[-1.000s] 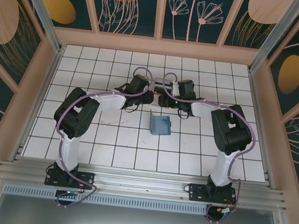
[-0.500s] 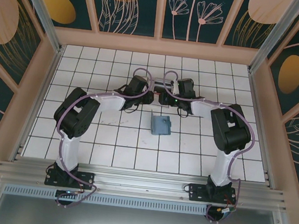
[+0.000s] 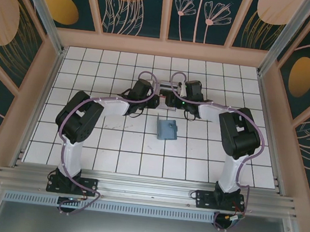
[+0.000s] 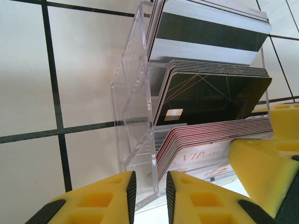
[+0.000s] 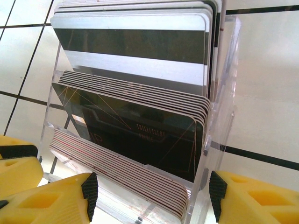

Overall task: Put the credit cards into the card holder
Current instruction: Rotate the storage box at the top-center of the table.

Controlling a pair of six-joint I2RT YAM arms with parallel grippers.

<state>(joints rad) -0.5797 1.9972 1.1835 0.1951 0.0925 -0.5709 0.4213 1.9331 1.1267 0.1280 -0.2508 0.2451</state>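
Note:
The credit cards stand in three stepped rows in a clear plastic stand [image 4: 135, 93]: silver ones with a dark stripe [image 4: 210, 32], black ones [image 4: 215, 98] and white red-edged ones [image 4: 201, 156]. My left gripper [image 4: 150, 198] is open by a narrow gap, with the stand's side wall between its pads and daylight on both sides. Around the stand's low front row [image 5: 121, 172], my right gripper [image 5: 153, 191] stands open wide, one pad [image 5: 217, 193] close beside the stand's wall [image 5: 224, 70]. The teal card holder [image 3: 167, 130] lies folded on the tiles, nearer than both grippers.
In the top view both arms reach to the table's middle far part and meet at the stand [image 3: 168, 87], left gripper [image 3: 156, 99] and right gripper [image 3: 174, 100] facing each other. Wooden walls [image 3: 52, 69] ring the white tiled floor.
The right wrist has crept slightly toward the far wall and the stand. The left jaws have narrowed around the stand's wall; the right jaws have narrowed a little.

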